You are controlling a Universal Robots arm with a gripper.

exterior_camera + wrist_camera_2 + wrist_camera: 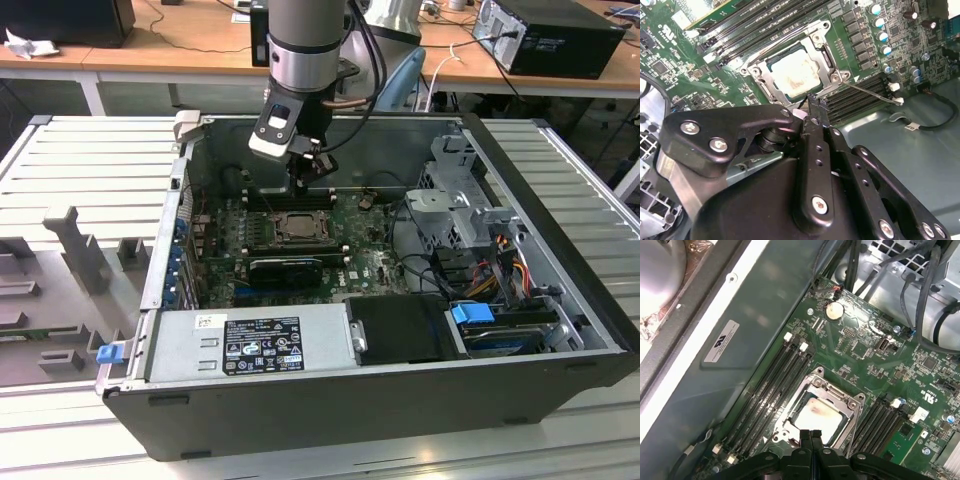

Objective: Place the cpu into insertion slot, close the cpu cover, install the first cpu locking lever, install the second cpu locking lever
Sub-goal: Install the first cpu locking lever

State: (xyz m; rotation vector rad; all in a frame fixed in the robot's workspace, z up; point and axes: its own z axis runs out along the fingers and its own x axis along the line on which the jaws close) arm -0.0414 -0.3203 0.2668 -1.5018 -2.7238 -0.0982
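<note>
The cpu (795, 75) is a silvery-beige square lying flat in the insertion slot (275, 232) on the green motherboard (865, 355). The grey cpu cover (826, 56) lies down around it, and the chip shows through the cut-out. A thin metal locking lever (872, 93) sticks out from one socket corner over the memory slots. My gripper (812, 102) hangs just above the socket's edge with its black fingers pressed together and nothing between them. The first wrist view has the gripper (811, 434) at the rim of the cpu (817, 415). In the exterior view the gripper (303, 180) is over the socket's far side.
The open computer case (540, 200) walls the board in on all sides. Long black memory slots (772, 385) flank the socket. A black card (285, 268) lies in front of it, the power supply (250, 345) in front of that. A drive cage (455, 200) and cables (500, 265) stand at the exterior view's right.
</note>
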